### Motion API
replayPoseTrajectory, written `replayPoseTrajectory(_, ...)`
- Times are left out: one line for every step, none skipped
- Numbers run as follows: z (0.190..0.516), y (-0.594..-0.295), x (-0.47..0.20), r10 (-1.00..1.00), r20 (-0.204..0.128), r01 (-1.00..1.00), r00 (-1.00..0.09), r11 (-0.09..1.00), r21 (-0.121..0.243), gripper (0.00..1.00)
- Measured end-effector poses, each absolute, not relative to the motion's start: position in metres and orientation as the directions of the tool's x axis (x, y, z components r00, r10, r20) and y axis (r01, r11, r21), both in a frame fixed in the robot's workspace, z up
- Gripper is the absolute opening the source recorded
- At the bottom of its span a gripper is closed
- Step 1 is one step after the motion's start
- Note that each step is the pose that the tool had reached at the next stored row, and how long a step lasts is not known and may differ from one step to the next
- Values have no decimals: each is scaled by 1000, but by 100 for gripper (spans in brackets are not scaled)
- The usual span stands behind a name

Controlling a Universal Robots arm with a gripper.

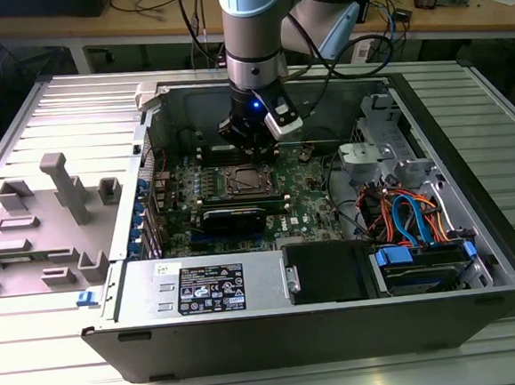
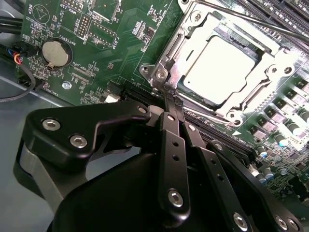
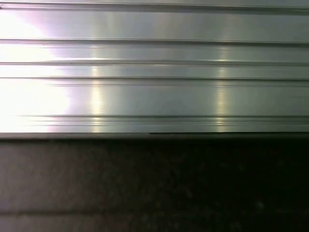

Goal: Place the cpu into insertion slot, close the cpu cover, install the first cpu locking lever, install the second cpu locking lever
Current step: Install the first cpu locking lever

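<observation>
arm (image 1: 252, 32): 1 | gripper (image 2: 169, 99): 1 | cpu (image 2: 223, 67): 1 | cover (image 2: 276, 71): 1 | case (image 1: 340, 329): 1 | coin cell (image 2: 54, 52): 1 | power supply (image 1: 207, 290): 1

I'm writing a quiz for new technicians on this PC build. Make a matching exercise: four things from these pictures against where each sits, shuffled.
1. cpu
2. coin cell battery
3. power supply box
4. hand

A. tips at a corner of the cpu cover
B. along the computer case wall nearest the exterior camera
C. inside the cpu cover's window
D. on the green motherboard, away from the cpu

Pairs: 1-C, 2-D, 3-B, 4-A
</observation>
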State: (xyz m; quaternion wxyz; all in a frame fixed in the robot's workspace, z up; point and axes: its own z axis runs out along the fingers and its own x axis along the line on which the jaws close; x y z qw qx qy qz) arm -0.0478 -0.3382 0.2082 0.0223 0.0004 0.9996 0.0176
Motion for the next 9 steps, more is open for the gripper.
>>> replayPoseTrajectory(208,-338,-48,1,-44,0,-999,999,35,11)
replayPoseTrajectory(208,-338,-47,1,-44,0,-999,999,34,11)
replayPoseTrajectory(207,-338,-47,1,-44,0,-999,999,33,11)
replayPoseTrajectory(207,-338,-46,1,-44,0,-999,999,33,11)
replayPoseTrajectory(206,-338,-46,2,-44,0,-999,999,33,11)
replayPoseTrajectory(206,-339,-46,1,-44,0,-999,999,33,11)
replayPoseTrajectory(206,-339,-46,1,-44,0,-999,999,33,11)
replayPoseTrajectory(206,-339,-46,1,-44,0,-999,999,33,11)
replayPoseTrajectory(206,-340,-46,2,-44,0,-999,999,33,11)
